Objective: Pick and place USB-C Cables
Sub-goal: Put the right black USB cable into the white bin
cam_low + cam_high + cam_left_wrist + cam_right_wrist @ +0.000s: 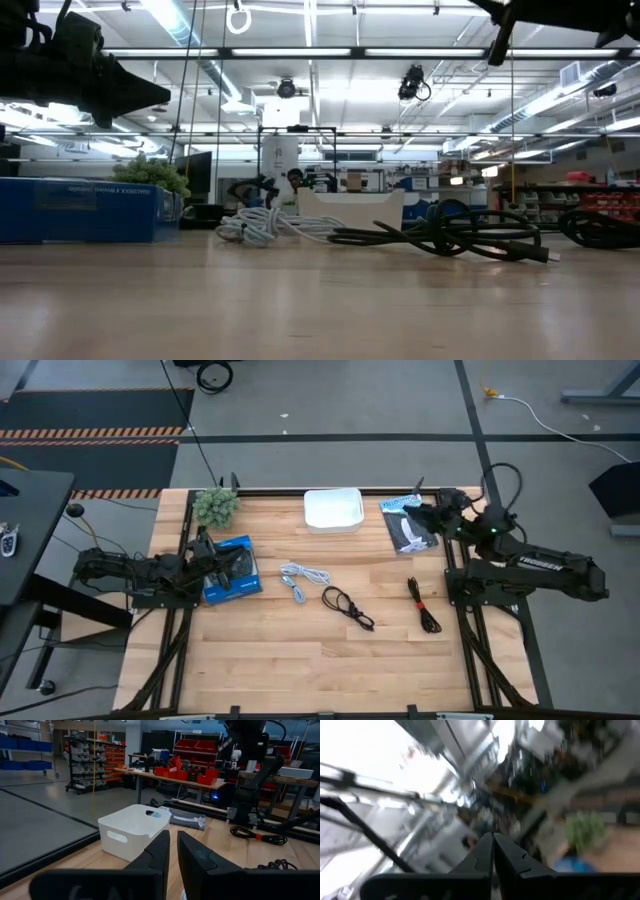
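Cables: your three USB-C Cables lie mid-bench, white cable (304,579) at 9 o'clock, black cable (347,606) centre, second black cable (423,606) at 3.
Tray: white tray (333,509) at 12, apart.
Left hand (207,556): fingers nearly together, empty, above blue box (232,570).
Right hand (420,516): fingers together, empty, raised over packet (408,523).

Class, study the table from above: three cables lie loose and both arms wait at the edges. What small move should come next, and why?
Probably the right gripper, shut and hovering over the packet, should open and swing toward the black cable at the right, the nearest one. All three cables still lie on the wood, outside the white tray. The left gripper sits farther off over the blue box.
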